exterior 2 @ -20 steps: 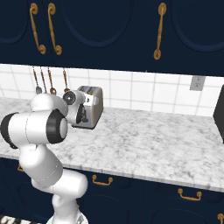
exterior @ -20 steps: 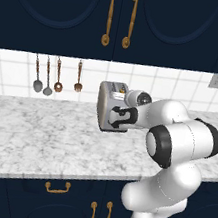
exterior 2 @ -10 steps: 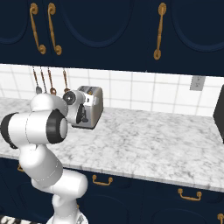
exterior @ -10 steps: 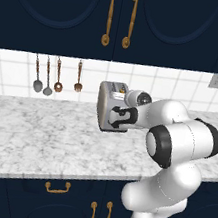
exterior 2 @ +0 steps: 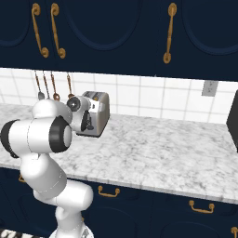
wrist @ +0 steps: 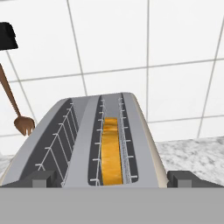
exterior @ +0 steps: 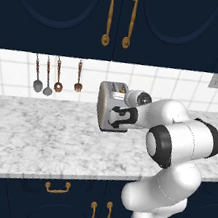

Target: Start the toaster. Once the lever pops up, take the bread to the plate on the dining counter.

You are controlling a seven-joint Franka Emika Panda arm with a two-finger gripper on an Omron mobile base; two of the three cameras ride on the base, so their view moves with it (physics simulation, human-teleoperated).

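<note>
Toaster: stood on marble counter near tiled wall.
Right slot: held bread, sunk low.
Left slot: vacant.
Gripper: jaws spread wide, holding nothing, just before toaster.

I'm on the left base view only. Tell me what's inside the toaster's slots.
Observer: In the hand view, a golden-brown slice of bread sits low in one slot of the boxy silver-grey toaster; the slot beside it is empty.
Operator: Report the pincer's state.
Observer: The pincer is open, with its dark fingertips standing wide at the toaster's near end, one to each side.
Operator: Check what's to the toaster's far right.
Observer: The right base view shows bare white-grey marble counter running to a dark appliance at the frame edge.
</note>
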